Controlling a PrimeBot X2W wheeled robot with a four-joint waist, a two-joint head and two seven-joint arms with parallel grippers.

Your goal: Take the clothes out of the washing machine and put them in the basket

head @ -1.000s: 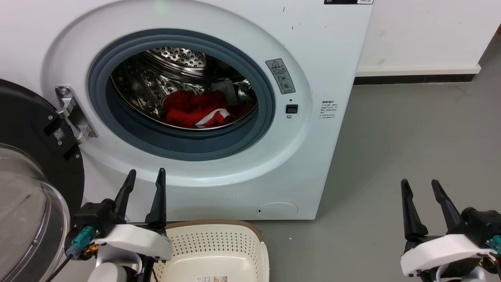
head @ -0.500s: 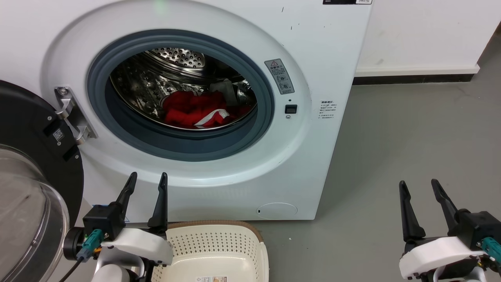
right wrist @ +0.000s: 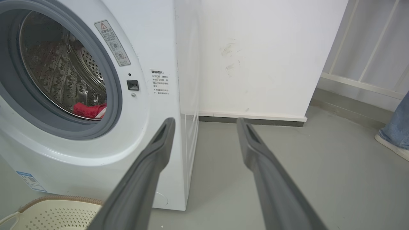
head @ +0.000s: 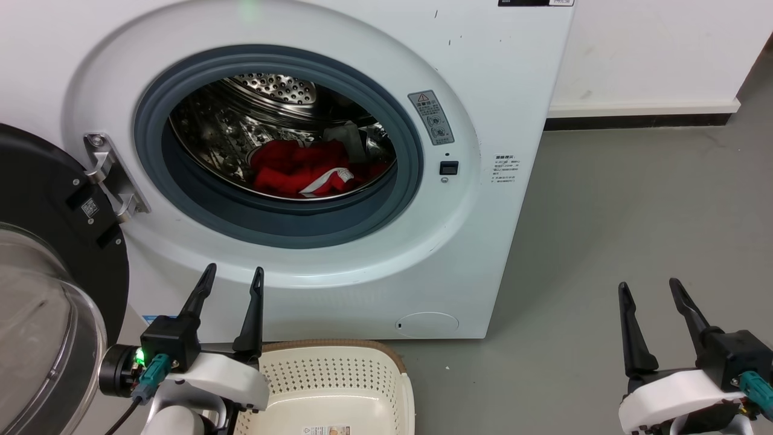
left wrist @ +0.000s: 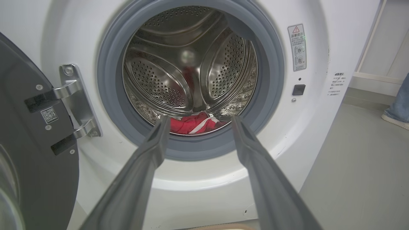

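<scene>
The white washing machine [head: 495,72] stands with its round door [head: 42,241] swung open to the left. Red clothes [head: 296,169] with a white trim band lie at the bottom of the steel drum, a pale cloth piece [head: 347,136] behind them; the same clothes [left wrist: 195,123] [right wrist: 88,110] show in both wrist views. The cream basket [head: 338,386] sits on the floor below the drum opening, holding no clothes. My left gripper [head: 232,275] is open, low in front of the machine, just left of the basket. My right gripper [head: 649,287] is open over bare floor, to the machine's right.
Grey floor [head: 634,205] stretches to the right of the machine up to a white wall [head: 652,54] with a dark skirting. A person's leg and shoe [right wrist: 394,134] stand at the far right in the right wrist view, with white railing [right wrist: 367,57] behind.
My left gripper has sunk slightly and edged right in the head view. The right gripper has barely shifted. Clothes and basket lie as before.
</scene>
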